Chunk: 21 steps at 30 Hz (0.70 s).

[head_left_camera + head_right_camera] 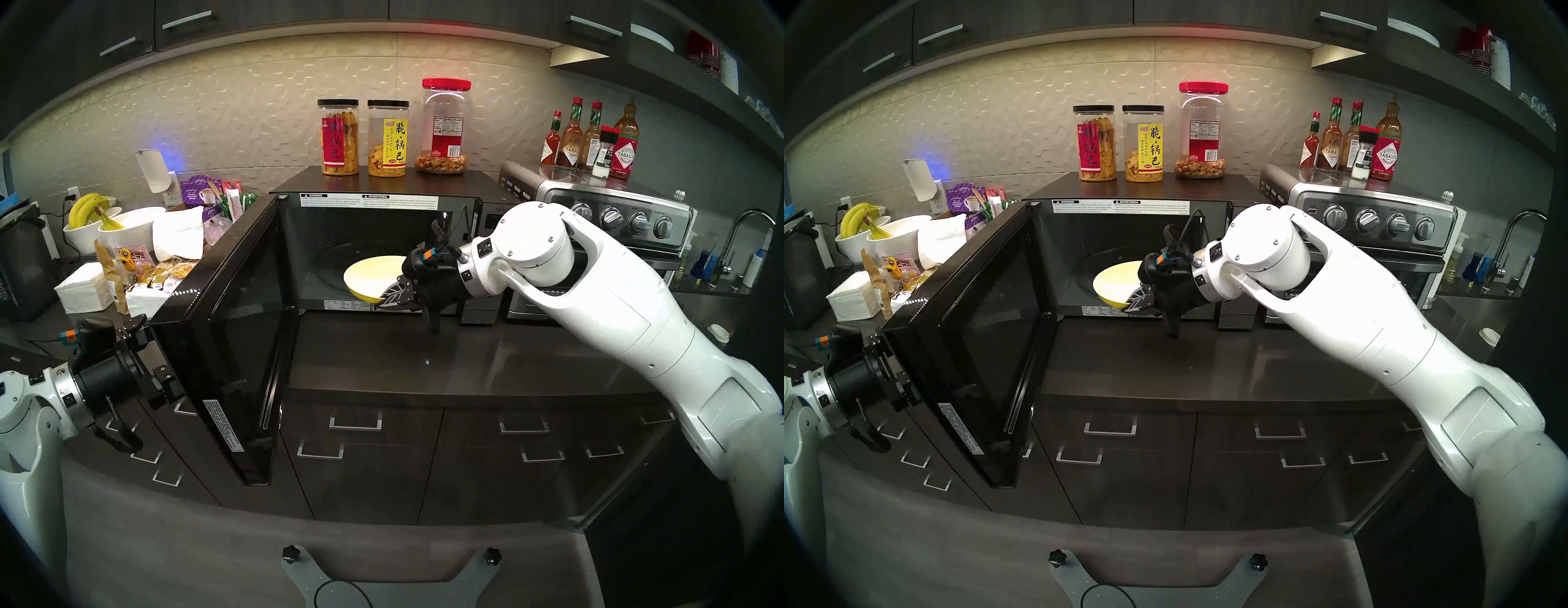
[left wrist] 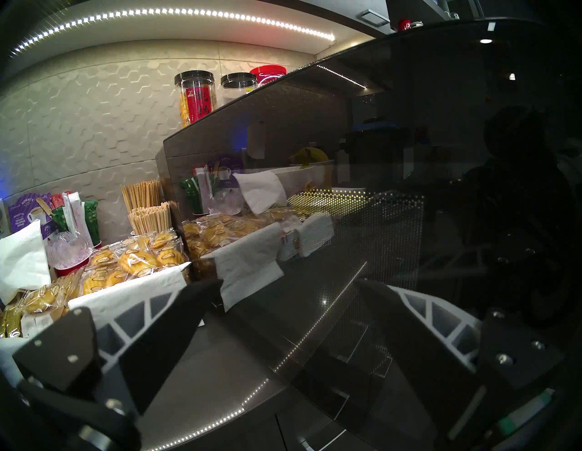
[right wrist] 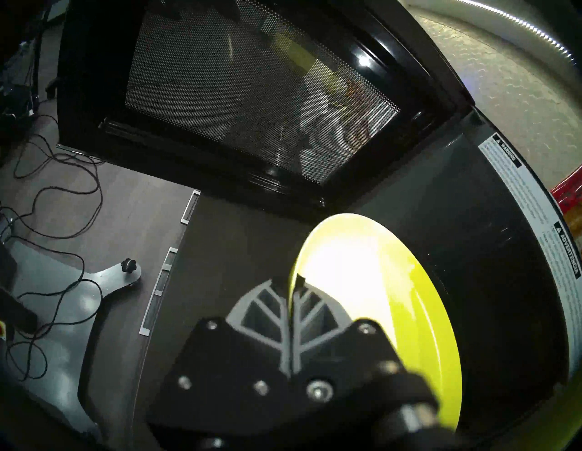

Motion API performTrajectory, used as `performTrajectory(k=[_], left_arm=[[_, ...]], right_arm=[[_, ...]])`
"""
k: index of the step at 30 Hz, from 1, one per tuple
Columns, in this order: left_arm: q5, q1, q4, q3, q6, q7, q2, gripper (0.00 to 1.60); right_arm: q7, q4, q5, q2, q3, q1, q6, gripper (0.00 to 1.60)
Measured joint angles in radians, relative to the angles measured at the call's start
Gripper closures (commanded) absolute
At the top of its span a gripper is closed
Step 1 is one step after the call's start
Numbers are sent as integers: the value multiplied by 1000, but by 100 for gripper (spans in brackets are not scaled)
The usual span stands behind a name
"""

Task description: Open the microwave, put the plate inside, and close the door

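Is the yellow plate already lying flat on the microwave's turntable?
No: the right claw holds the yellow plate by its rim, tilted, at the microwave opening.

Stood on the counter (image 1: 424,356) with dark casing: microwave (image 1: 382,187). Swung wide open to the left: glossy black door (image 1: 237,322). Hung tilted at the cavity mouth, above the glass turntable: yellow plate (image 1: 369,276).

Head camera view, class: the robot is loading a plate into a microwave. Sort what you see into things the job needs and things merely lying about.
Needed for the job:
- microwave
- door, swung open
- plate, gripped at its rim
- right gripper, jaws shut on the plate

Just lying about:
- snack jars
- hot sauce bottles
- toaster oven
- bananas
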Motion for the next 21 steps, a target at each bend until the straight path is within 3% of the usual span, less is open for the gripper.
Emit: performTrajectory(k=[21], left_arm=[[1, -1, 0, 0, 1, -1, -1, 0]], right_arm=[[-52, 129, -56, -104, -20, -3, -28, 160]])
